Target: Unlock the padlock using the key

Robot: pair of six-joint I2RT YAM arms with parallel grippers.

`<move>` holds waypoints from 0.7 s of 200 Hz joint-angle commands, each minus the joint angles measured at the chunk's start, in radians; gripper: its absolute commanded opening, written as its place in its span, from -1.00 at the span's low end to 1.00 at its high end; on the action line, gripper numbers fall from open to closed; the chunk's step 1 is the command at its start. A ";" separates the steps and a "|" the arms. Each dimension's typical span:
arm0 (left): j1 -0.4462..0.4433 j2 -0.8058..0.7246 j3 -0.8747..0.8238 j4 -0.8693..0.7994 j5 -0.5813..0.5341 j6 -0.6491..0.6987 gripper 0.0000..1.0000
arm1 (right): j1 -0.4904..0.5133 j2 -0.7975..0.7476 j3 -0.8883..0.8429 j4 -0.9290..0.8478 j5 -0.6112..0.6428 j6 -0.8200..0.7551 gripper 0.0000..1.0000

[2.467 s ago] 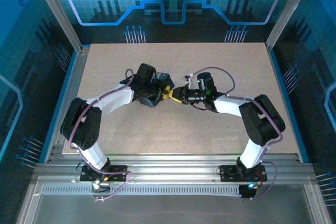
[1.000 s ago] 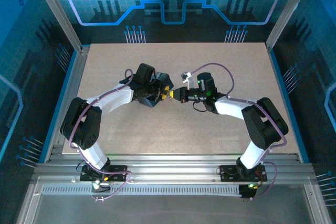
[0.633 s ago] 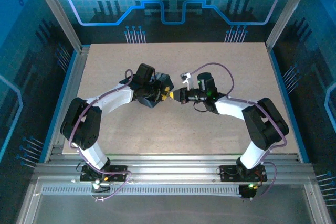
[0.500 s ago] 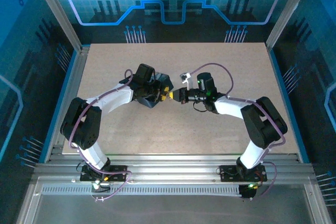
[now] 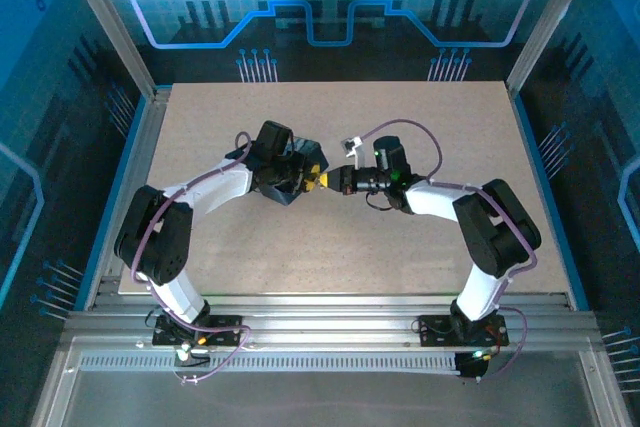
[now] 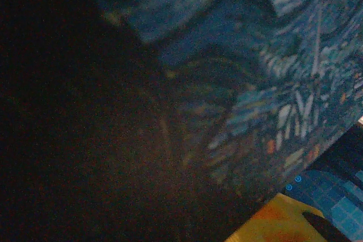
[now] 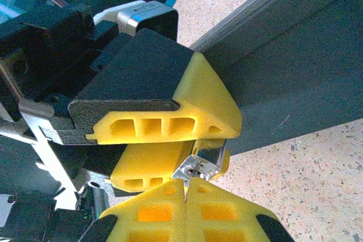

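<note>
On the speckled counter (image 5: 400, 247) the two arms meet near the middle, the left tool (image 5: 316, 179) and the right tool (image 5: 333, 181) tip to tip beside the dark blue swirl-patterned box (image 5: 288, 193). In the left wrist view the box's painted side sits close against the lens, with a yellow finger corner low on the right. From the right wrist, the right tool's yellow pads (image 7: 153, 213) are pressed flat together along one seam. At the top of that seam sits the padlock (image 7: 195, 169), a small silvery squarish body with a thin metal loop rising behind it. It touches the tips of the right pads and lies between the tips of the left tool's two yellow fingers (image 7: 170, 123), which are stacked one above the other with a narrow dark gap between them. The left tool is clenched on the padlock. Whether a key is pinched in the right tool's seam cannot be told. The box's dark side rises behind the fingers on the right.
</note>
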 commanded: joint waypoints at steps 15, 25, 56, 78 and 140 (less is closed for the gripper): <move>0.006 -0.038 0.000 0.055 0.017 -0.008 -1.00 | 0.024 -0.031 0.004 -0.013 -0.049 -0.093 -1.00; 0.006 -0.039 0.002 0.053 0.017 -0.009 -1.00 | 0.032 -0.048 0.009 -0.048 -0.028 -0.158 -1.00; 0.005 -0.043 0.006 0.044 0.017 -0.005 -1.00 | 0.102 -0.086 0.093 -0.328 0.092 -0.465 -1.00; 0.004 -0.043 0.005 0.044 0.016 -0.007 -1.00 | 0.122 -0.104 0.104 -0.369 0.120 -0.534 -1.00; 0.006 -0.035 0.006 0.055 0.020 -0.016 -1.00 | 0.205 -0.172 0.059 -0.391 0.274 -0.692 -1.00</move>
